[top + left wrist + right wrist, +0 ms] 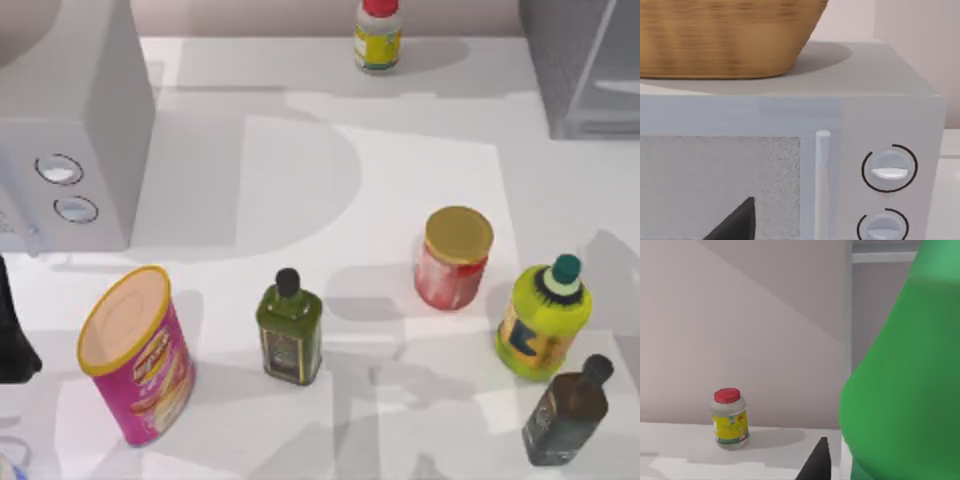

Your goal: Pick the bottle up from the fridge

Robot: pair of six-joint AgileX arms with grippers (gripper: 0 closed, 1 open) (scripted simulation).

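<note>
Right wrist view: bright green bottle (905, 380) close beside the right pincer's dark fingertip (816, 462), by the fridge (880, 315) frame; grip width impossible to tell. Left arm parked facing the microwave (790, 150).

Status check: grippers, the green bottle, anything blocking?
Right gripper finger close beside bright green bottle, grip unconfirmed. Left gripper finger facing microwave, idle. No blockage seen.

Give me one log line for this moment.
right gripper: at green bottle, grasp unclear | fridge: top view's right rear | left arm: near microwave
</note>
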